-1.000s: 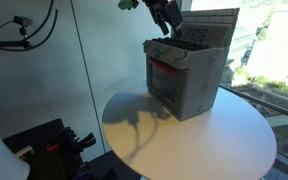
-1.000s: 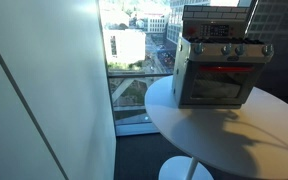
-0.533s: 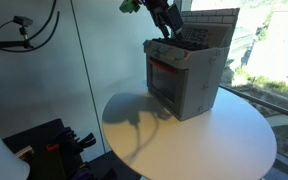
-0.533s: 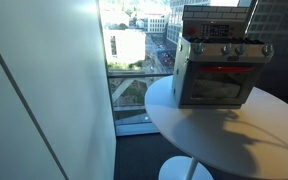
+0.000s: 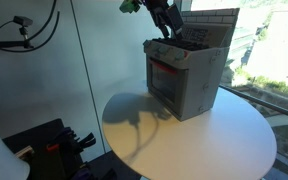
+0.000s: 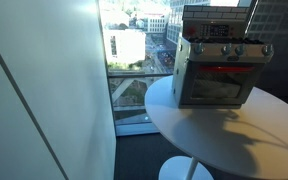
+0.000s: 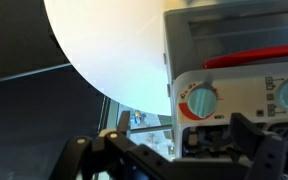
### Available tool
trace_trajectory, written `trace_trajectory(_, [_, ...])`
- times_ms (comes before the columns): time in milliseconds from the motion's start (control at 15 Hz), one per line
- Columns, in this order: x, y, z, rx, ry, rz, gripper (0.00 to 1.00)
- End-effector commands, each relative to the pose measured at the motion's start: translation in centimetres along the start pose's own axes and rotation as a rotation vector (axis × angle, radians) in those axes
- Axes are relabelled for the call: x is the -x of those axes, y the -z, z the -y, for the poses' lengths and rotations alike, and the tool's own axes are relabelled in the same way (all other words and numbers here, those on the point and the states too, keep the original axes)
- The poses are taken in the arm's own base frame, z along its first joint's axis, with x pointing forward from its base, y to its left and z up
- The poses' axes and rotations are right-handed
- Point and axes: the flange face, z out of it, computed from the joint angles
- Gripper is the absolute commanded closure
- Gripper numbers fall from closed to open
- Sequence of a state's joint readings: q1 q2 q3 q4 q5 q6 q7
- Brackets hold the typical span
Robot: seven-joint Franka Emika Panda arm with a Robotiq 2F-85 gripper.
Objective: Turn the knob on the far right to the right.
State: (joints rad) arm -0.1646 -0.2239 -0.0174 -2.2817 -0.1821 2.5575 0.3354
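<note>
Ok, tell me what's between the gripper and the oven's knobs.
Nothing: in the wrist view the gripper faces a knob on the toy oven with only open air between.

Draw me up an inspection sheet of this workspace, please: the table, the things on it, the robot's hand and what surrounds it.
Surface: round white table.
Job's things: toy oven on the table by the window; a row of knobs on its front, the far-right knob untouched.
Clutter: nothing seen.
Grippers: gripper raised over the oven's top, touching no knob; fully open.
Cables: black cables hanging along the wall.
Surroundings: window looking onto city buildings; dark equipment low beside the table.
</note>
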Motion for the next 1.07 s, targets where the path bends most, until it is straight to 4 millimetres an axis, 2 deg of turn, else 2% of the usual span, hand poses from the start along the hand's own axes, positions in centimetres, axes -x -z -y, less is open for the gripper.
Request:
trace_trajectory(0, [-0.1, -0.3, 0.2, -0.003, 0.006, -0.004, 0.00])
trace_trajectory(1000, [-2.0, -4.0, 2.2, -0.097, 0.065, -0.087, 0.00])
